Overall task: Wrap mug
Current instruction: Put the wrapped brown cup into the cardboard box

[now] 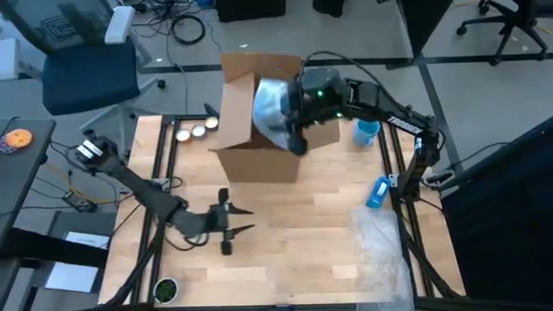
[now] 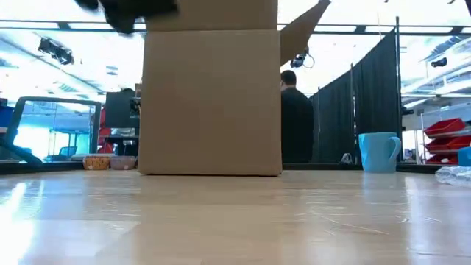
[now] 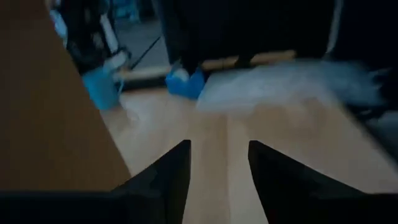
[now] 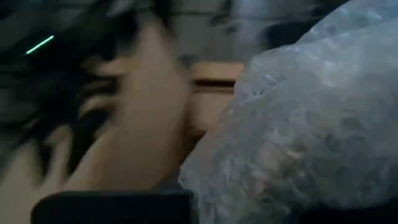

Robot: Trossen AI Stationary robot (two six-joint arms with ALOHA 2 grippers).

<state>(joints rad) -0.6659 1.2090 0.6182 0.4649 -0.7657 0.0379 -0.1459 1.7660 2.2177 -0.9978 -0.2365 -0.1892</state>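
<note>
1. Surface — a pale wood-plank table [image 1: 294,242] in a dark metal frame; the low view shows its top glossy, catching the ceiling light.
2. Cardboard box [image 1: 259,121], flaps raised, stands at the far middle of the table. My right gripper [image 1: 289,117] hangs over its open top, clenched on a bundle of bubble wrap [image 1: 272,108]; my right wrist view is filled with the cloudy plastic [image 4: 311,124]. I cannot tell whether the mug is inside the bundle.
3. A blue mug [image 1: 367,131] stands unwrapped at the far right of the table, well apart from the box and to its right in the low view [image 2: 379,152].
4. My left gripper [image 1: 233,220] is held well above the near-left part of the table, fingers [image 3: 168,180] spread apart and holding nothing, pointing toward the right side.
5. A clear sheet of wrap [image 1: 380,238] lies flat at the near right; a blue object [image 1: 378,192] sits on the right frame rail.
6. Three small round tins [image 1: 196,131] line the far-left edge beside the box.
7. Room — grey floor with cables, a blue office chair [image 1: 86,60] beyond the far-left corner, black curtains [image 2: 360,110] and red bins at the right of the low view, a person [image 2: 294,118] in dark clothing standing behind the box.
</note>
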